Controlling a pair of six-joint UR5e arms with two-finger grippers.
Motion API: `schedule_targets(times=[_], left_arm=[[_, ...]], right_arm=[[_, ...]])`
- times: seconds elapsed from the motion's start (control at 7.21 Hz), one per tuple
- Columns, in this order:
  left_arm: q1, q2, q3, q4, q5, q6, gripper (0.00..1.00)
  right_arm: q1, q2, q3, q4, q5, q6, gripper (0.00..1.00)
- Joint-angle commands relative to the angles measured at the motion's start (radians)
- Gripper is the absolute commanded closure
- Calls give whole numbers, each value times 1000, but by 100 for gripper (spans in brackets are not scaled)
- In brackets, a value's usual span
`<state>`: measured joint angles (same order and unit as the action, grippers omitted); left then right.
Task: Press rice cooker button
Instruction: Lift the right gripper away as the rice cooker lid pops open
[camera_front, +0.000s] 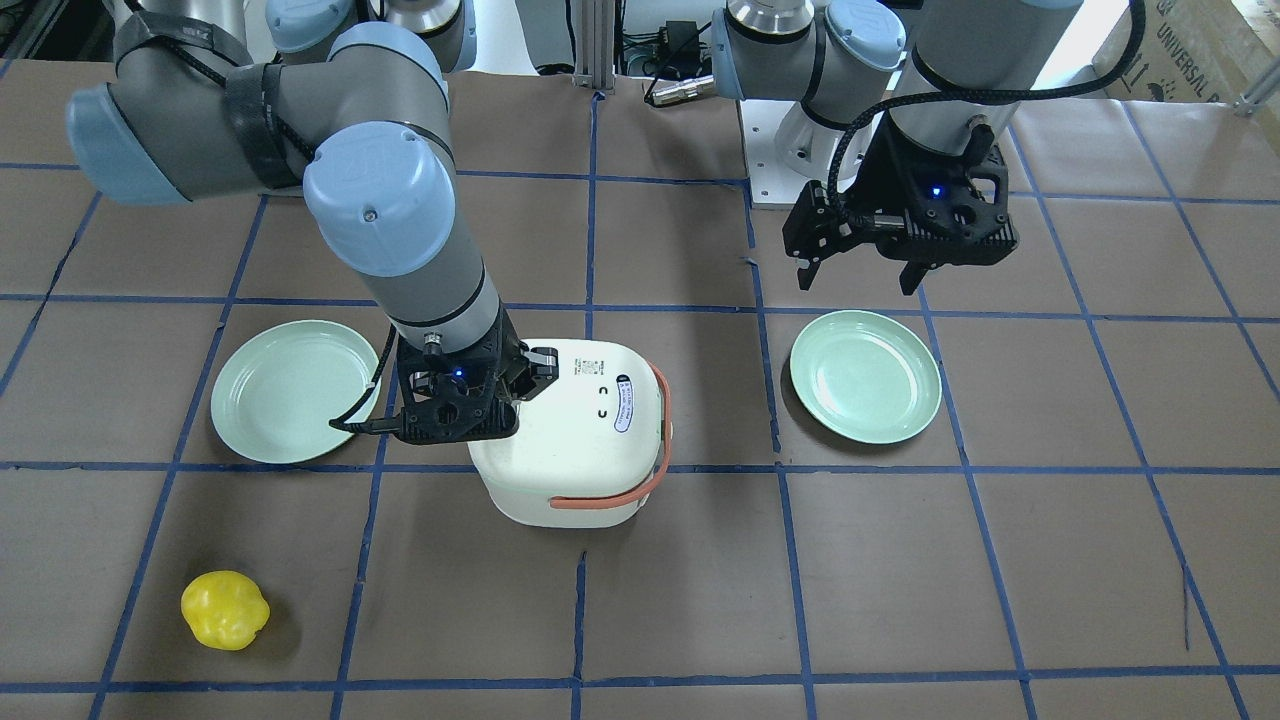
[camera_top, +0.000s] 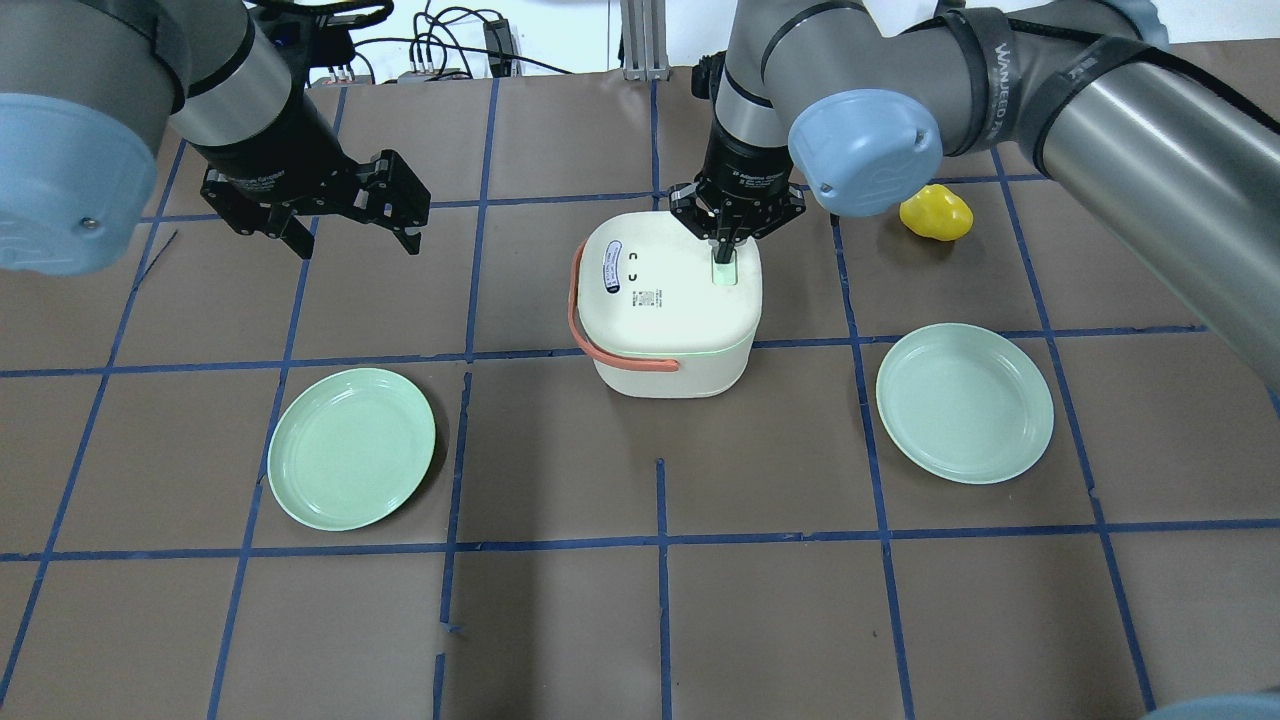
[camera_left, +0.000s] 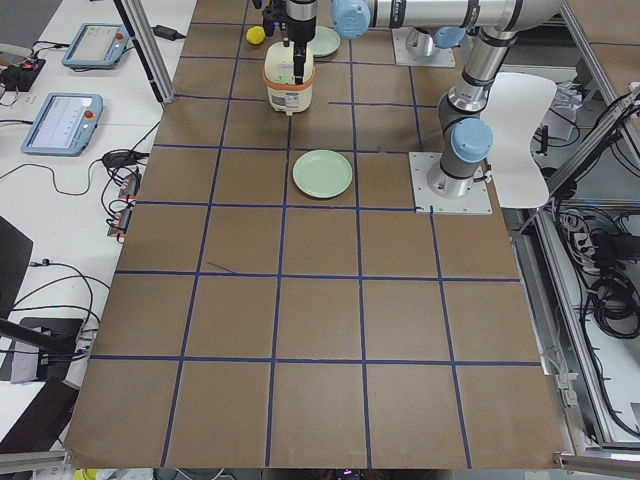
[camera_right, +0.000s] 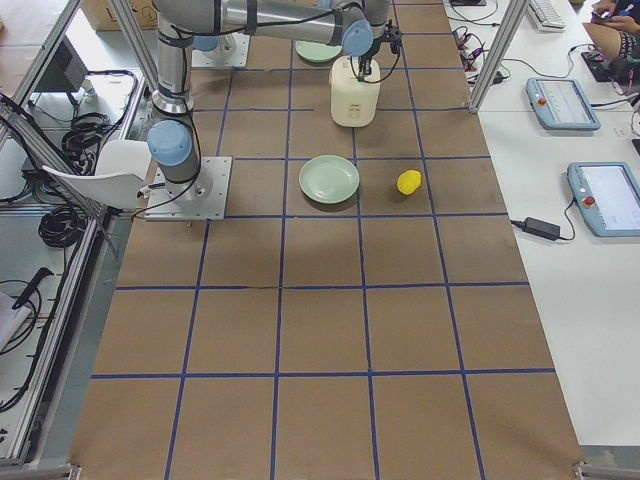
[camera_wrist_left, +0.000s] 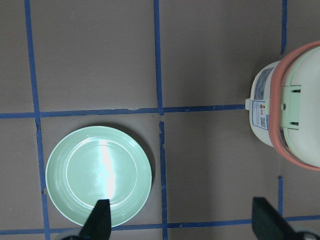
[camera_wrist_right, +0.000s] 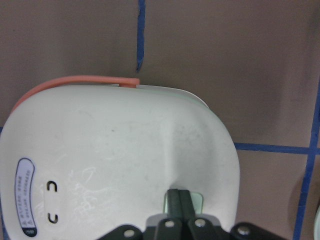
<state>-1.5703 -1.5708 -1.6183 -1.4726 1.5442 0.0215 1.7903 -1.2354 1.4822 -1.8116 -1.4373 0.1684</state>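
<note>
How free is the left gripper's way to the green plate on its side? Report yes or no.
Probably yes. The left gripper hangs open above and just beyond the green plate. Nothing lies between them, and the rice cooker stands off to the side.

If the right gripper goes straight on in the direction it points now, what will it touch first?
The pale green button on the lid of the rice cooker. The right gripper, fingers shut, points straight down at it. I cannot tell whether they touch.
</note>
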Motion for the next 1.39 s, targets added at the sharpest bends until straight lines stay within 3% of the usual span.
schedule_targets(times=[0.0,0.14,0.28,0.42,0.55,0.69,1.25], left_arm=[[1,0,0,0,0,0,0],[0,0,0,0,-1,0,0],[0,0,0,0,0,0,0],[0,0,0,0,-1,0,0],[0,0,0,0,-1,0,0],[1,0,0,0,-1,0,0],[0,0,0,0,-1,0,0]], right_arm=[[0,-24,-61,88,-2,3,88],[0,-36,-129,195,-3,3,82],[-20,-48,-194,249,-15,-10,61],[-35,-52,-238,251,-40,-15,47],[-67,-59,-259,253,-52,-23,29],[-100,-79,-258,255,-52,-44,1],[-239,-172,-137,247,-55,-320,0]])
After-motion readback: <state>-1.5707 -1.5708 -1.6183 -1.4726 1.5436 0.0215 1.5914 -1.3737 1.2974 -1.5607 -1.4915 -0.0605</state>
